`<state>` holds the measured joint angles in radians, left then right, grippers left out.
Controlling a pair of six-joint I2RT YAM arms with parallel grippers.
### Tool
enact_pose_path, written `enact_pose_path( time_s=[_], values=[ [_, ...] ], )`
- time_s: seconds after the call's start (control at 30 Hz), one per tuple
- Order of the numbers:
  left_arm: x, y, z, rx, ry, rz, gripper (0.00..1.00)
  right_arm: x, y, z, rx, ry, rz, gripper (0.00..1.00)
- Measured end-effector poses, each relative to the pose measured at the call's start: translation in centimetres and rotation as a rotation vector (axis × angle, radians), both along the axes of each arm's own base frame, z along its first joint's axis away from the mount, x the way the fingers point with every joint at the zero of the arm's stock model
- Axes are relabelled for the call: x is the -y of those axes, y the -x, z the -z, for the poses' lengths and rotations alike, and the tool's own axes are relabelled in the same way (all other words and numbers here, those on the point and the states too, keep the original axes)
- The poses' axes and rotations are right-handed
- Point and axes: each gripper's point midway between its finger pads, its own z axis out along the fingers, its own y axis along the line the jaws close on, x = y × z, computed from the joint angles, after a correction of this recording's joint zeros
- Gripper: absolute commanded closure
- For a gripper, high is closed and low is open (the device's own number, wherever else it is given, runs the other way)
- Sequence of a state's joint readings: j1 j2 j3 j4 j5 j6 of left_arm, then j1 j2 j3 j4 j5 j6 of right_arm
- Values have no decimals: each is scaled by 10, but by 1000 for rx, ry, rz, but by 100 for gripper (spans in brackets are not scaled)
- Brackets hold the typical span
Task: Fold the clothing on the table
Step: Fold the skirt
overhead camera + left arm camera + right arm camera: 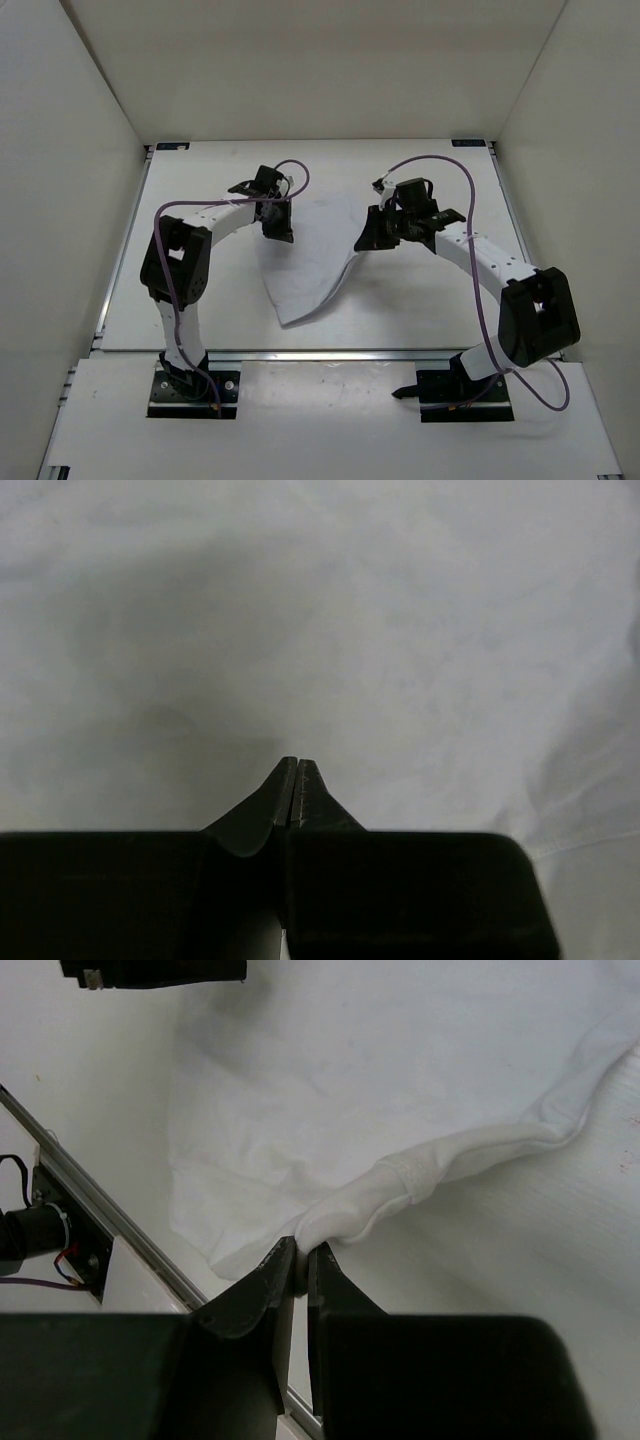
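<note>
The clothing lay at the centre of the table, between the two arms. Its long axis ran from far right to near left, tapering to a corner that pointed toward the near edge. The right gripper was clamped on a bunched part of the cloth's right edge, holding it raised. The left gripper stood at the far-left edge of the cloth, jaws closed tip to tip. Whether fabric was pinched between them could not be determined.

Left wrist: clothing overruns every edge | Top: left gripper fingertips too small to make out
</note>
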<state>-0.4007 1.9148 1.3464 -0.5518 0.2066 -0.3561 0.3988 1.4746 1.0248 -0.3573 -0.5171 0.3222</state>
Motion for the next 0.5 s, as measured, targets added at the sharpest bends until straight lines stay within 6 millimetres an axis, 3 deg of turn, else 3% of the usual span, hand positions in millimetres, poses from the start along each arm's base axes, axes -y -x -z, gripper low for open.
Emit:
enact_pose_path(
  time_s=[0.2, 0.3, 0.5],
  values=[
    [-8, -13, 19, -14, -71, -38, 100, -7, -9, -11, 3, -15, -15, 100],
    [-8, -7, 31, -46, -104, -40, 100, -14, -24, -24, 25, -25, -26, 100],
    [-6, -6, 33, -48, -110, -47, 100, -33, -62, -53, 96, -60, -56, 100]
  ],
)
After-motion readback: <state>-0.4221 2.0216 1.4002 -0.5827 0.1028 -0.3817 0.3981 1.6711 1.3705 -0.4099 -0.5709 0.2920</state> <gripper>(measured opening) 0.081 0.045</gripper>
